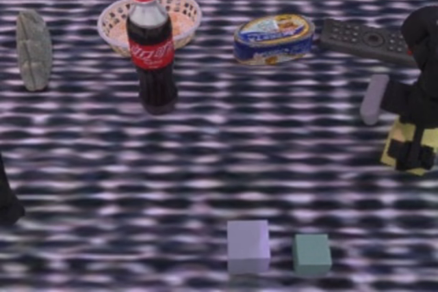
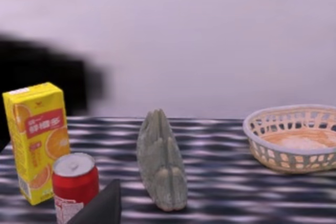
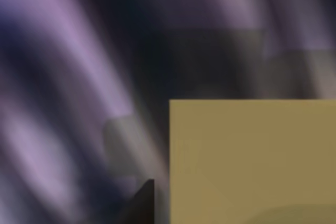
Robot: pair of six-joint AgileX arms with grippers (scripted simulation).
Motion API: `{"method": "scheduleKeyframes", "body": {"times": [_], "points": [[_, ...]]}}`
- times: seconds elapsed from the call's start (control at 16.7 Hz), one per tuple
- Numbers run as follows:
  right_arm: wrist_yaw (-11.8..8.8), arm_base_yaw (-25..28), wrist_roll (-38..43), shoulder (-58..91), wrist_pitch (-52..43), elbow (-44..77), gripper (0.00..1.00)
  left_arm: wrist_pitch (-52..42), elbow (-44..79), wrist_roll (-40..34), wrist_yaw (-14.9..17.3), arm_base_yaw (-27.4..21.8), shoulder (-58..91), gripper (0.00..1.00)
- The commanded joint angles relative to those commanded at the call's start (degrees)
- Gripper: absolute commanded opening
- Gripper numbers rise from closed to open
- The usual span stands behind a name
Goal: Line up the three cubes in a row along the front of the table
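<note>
**A:** From above, where does the last block sit relative to the lavender cube [image 1: 248,245]?

**B:** The lavender cube is at the front of the table [image 1: 205,169], with the teal-green cube [image 1: 312,254] just beside it on the right. The pale yellow cube [image 1: 395,150] lies well to the right of the lavender one and farther back, near the table's right edge. The right gripper [image 1: 413,155] is directly over it, covering most of its top. I can't tell whether the fingers have closed on it.

**A:** So the move runs which way?

**B:** My judgement: forward and leftward, to the free spot right of the teal-green cube. The right arm is clearly nearer; the left arm [image 1: 8,200] is parked at the left edge, far from the lavender cube.

**A:** Left wrist view?

**B:** No cubes. Just a juice carton [image 2: 38,140], a red can [image 2: 76,184], a grey-green stone [image 2: 161,162] and a basket [image 2: 294,136].

**A:** Right wrist view?

**B:** The pale yellow cube [image 3: 252,161] fills its lower right part, very close. One dark fingertip [image 3: 140,203] shows beside its edge; contact is unclear.
</note>
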Motion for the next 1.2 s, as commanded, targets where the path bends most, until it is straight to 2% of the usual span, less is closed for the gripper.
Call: {"method": "scheduleKeyframes", "body": {"times": [0.36, 0.96, 1.2], "points": [[0.00, 0.00, 0.00, 0.00, 0.00, 0.00, 0.02, 0.00, 0.00, 0.00, 0.00, 0.00, 0.00, 1.00], [-0.08, -0.05, 0.23, -0.79, -0.82, 0.12, 0.00, 0.00, 0.00, 0.00, 0.00, 0.00, 0.00, 1.00], [-0.20, 0.22, 0.02, -3.23, -7.02, 3.71, 0.00, 0.00, 0.00, 0.00, 0.00, 0.00, 0.00, 1.00]]}}
